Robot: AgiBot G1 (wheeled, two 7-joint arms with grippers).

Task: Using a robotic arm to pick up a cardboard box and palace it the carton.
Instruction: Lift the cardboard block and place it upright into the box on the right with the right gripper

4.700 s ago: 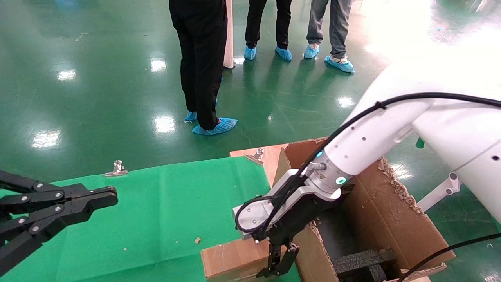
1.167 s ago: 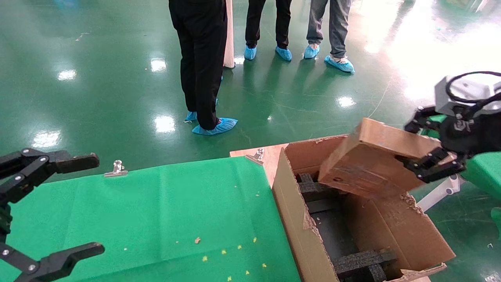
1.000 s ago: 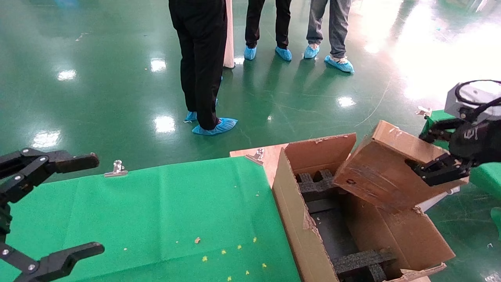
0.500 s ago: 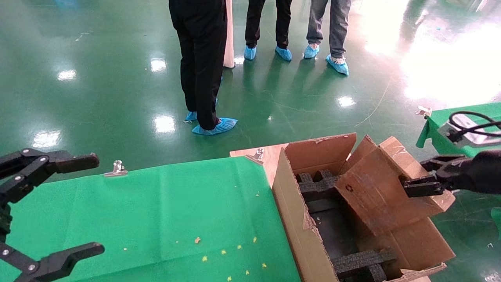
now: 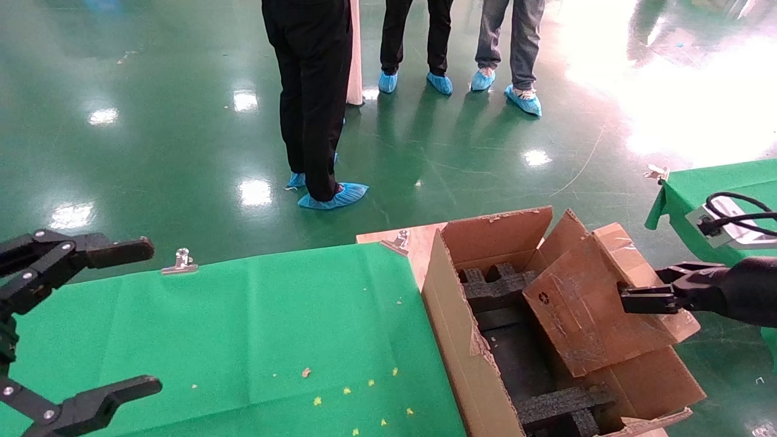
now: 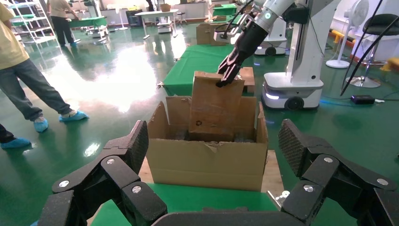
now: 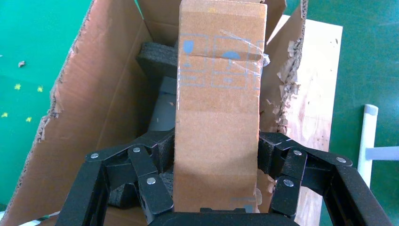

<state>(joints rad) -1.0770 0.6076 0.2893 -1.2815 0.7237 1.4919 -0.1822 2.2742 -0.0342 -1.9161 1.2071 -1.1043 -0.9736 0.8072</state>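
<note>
The small brown cardboard box (image 5: 592,300) hangs tilted, its lower end inside the large ragged carton (image 5: 452,328) above the black foam blocks (image 5: 495,285). My right gripper (image 5: 631,297) is shut on the box's upper end, reaching in from the right. In the right wrist view the fingers (image 7: 157,153) clamp the box (image 7: 219,103) on both broad sides over the carton (image 7: 94,94). My left gripper (image 5: 152,315) is open and empty at the far left over the green table. The left wrist view shows the carton (image 6: 202,162), the box (image 6: 214,108) and the white robotic arm (image 6: 277,7).
The green cloth table (image 5: 243,328) with metal clips (image 5: 181,261) lies left of the carton. A wooden board (image 5: 407,240) sits under the carton. Three people (image 5: 312,97) stand on the green floor behind. Another green table (image 5: 716,182) is at the right.
My right gripper lifted the box from the table beside the carton, carried it over, and has now lowered its end into the carton. My left gripper has opened.
</note>
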